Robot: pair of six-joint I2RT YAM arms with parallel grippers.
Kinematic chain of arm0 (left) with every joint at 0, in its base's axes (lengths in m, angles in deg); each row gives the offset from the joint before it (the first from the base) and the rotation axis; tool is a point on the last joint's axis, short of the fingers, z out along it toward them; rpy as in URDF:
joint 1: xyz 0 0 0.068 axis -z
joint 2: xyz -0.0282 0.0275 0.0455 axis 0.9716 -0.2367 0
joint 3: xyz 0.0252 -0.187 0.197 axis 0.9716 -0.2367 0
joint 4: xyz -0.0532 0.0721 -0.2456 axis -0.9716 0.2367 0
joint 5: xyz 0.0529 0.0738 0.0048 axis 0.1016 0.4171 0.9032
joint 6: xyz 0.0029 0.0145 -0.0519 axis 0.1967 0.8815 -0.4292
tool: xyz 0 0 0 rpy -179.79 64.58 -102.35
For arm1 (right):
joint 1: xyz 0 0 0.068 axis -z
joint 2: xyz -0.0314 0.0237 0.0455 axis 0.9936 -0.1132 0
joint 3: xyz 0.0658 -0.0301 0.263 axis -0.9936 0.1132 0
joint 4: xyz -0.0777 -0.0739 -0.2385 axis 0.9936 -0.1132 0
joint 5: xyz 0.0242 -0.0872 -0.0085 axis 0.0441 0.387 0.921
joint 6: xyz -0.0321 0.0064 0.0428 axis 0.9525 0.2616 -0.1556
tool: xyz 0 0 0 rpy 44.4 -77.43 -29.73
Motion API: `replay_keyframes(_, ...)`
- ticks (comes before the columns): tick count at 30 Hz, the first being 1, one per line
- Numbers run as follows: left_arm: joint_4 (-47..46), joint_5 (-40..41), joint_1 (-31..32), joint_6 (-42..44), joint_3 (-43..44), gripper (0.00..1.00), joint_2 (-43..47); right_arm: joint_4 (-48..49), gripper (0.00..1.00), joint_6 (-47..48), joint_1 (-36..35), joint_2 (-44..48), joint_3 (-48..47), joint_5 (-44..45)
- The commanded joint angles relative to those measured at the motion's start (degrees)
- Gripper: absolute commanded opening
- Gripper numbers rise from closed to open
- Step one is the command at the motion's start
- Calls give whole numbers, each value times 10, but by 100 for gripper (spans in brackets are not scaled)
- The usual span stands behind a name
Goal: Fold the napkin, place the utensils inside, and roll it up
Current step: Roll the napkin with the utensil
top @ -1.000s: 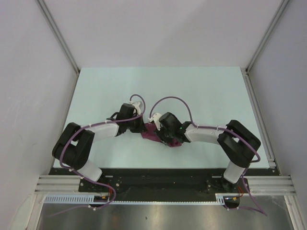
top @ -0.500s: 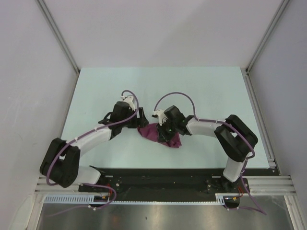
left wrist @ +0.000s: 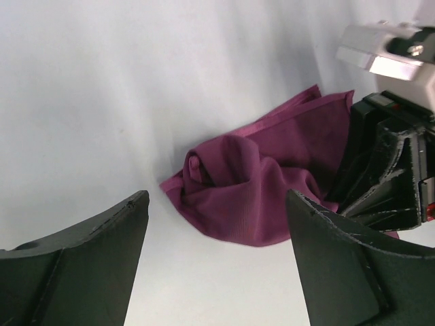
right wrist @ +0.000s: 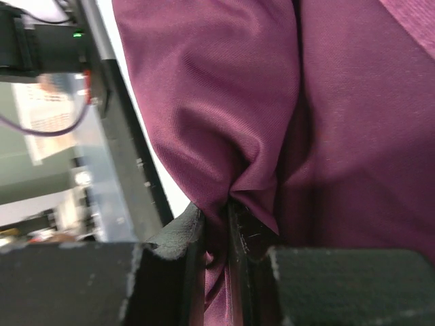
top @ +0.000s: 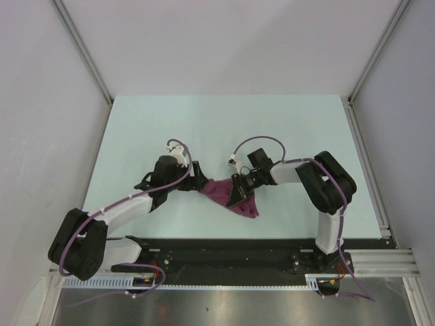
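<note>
we see the napkin [top: 234,198] lying bunched on the table [top: 156,122], toward its near side, between our two arms. our right gripper [right wrist: 217,216] has its fingers pinched tight on a fold of the napkin. our left gripper [left wrist: 216,204] hangs just beside the napkin's rolled left end, fingers spread wide and holding nothing.

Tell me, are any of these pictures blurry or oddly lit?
Top external view: even, soft light, sharp, barely any shadows. Left wrist view: the napkin is fairly sharp, the camera's own fingers up close look soft, and the table is washed out pale. Right wrist view: the cloth weave is crisp, the background at left blurred.
</note>
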Motion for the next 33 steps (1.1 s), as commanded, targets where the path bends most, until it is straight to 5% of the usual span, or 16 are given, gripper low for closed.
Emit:
replay_keyframes(1,-78,-40,-3,-15,9,86,-36,-47,9,-24,13,-47,20,-66)
replay_keyframes(9,-132,-81,9,-36,5,84,-109,-34,9,-38,41,-88,16,-92)
replay_keyframes(16,-208,-121,25,-67,-7,73,-153,-35,11,-36,52,-102,8,-97)
replay_keyframes(19,-234,-141,35,-81,-10,57,-175,-41,16,-35,52,-100,2,-94)
replay_keyframes(20,-237,-143,36,-83,-12,45,-182,-45,17,-35,54,-97,0,-93)
replay_keyframes(23,-228,-135,39,-81,-11,18,-181,-62,32,-35,55,-75,-8,-87)
replay_keyframes(26,-204,-126,39,-72,-2,3,-176,-106,48,-21,56,-37,-25,-67)
replay_keyframes(33,-111,-123,39,-50,49,0,-196,-203,65,3,47,79,-66,72)
